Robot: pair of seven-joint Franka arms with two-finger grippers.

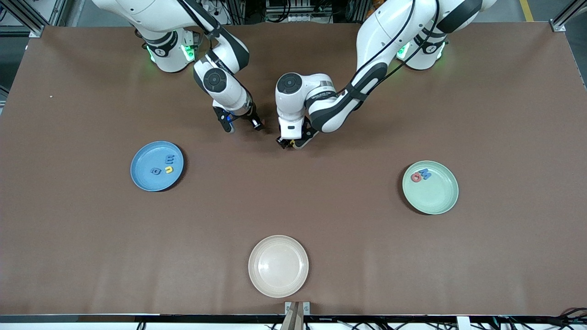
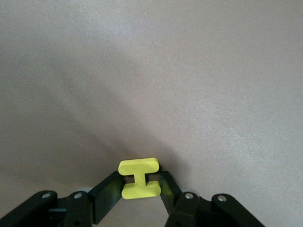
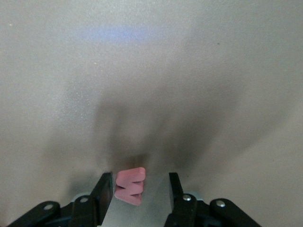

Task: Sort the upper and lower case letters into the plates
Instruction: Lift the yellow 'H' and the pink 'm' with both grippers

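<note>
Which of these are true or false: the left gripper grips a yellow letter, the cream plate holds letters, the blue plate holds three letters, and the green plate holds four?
1. The left gripper grips a yellow letter. True.
2. The cream plate holds letters. False: nothing lies in it.
3. The blue plate holds three letters. True.
4. The green plate holds four letters. False: only two, one red, one blue.

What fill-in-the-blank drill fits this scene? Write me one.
The left gripper is shut on the H-shaped letter coloured ____.
The right gripper stands ____ around the pink W-shaped letter.
The blue plate holds ____ letters.
Missing words: yellow; open; three.
</note>
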